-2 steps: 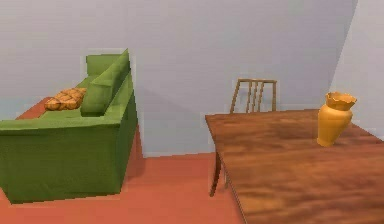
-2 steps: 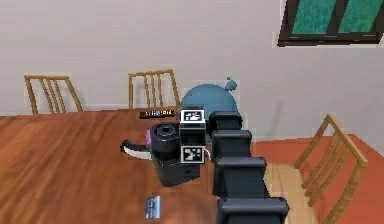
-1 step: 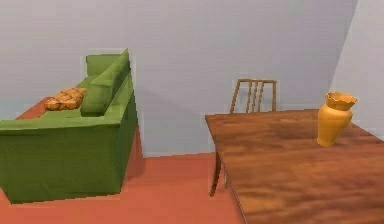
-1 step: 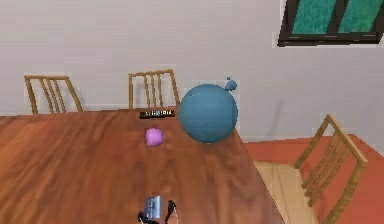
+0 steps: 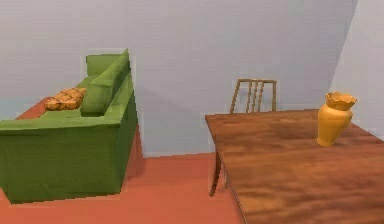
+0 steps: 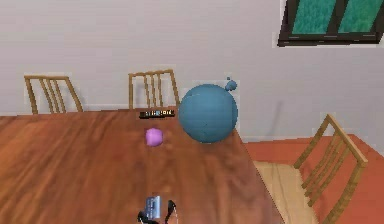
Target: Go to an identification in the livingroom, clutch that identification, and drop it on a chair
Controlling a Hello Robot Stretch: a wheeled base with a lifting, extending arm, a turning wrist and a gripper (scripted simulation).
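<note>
In the forward view a green upholstered sofa [image 5: 70,135] stands at the left with a tan lumpy thing [image 5: 65,98] on its seat. At the right an orange ceramic vase [image 5: 336,118] stands on the brown wooden worktop [image 5: 290,170], with a slat-backed wooden chair [image 5: 253,95] behind.

In the arm side view a small dark flat strip [image 6: 158,113], probably a remote control, lies at the worktop's far edge. It sits just beside a teal round vessel [image 6: 208,112], with a small pink ball [image 6: 153,137] nearer. The dark-and-grey shape at the bottom edge looks like the end effector [image 6: 156,208] (I cannot tell its finger spread or whether it holds anything).

The approach seems done and the grasp is in hand. The next move calls for grasping and lifting the blue card at the end effector, probably the identification. A light wooden chair [image 6: 330,160] at the right could take the drop.
</note>
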